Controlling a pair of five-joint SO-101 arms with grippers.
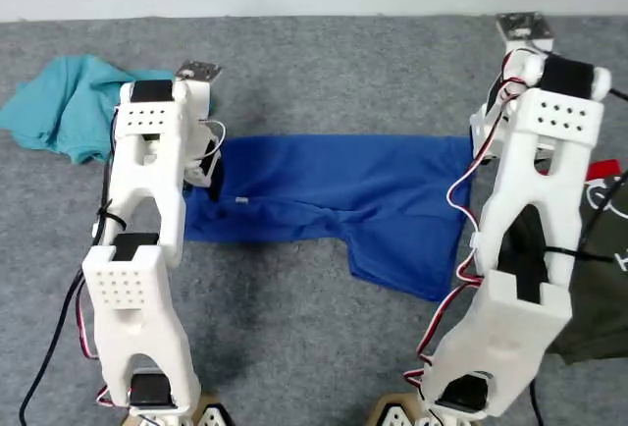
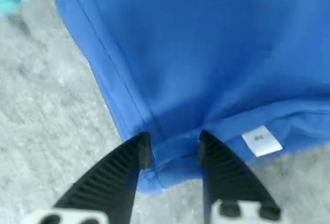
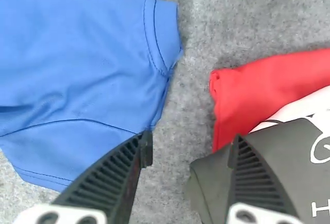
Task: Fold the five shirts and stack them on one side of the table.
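Blue shirt (image 1: pixel 334 195), flat, long axis running from left gripper (image 2: pixel 174 146) to right gripper (image 3: pixel 191 146); tagged end under left's spread jaws; right's jaws released, just beside other end.

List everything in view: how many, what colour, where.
blue shirt: one, blue, spread mid-table
teal shirt: one, teal, crumpled by the left arm
red shirt: one, red, beside the right arm, partly under the dark shirt
dark shirt: one, dark with white print, over the red
table: one, grey
left arm, right arm: two, white
left claw: one, black, open over blue shirt's hem
right claw: one, black, open between blue and red shirts
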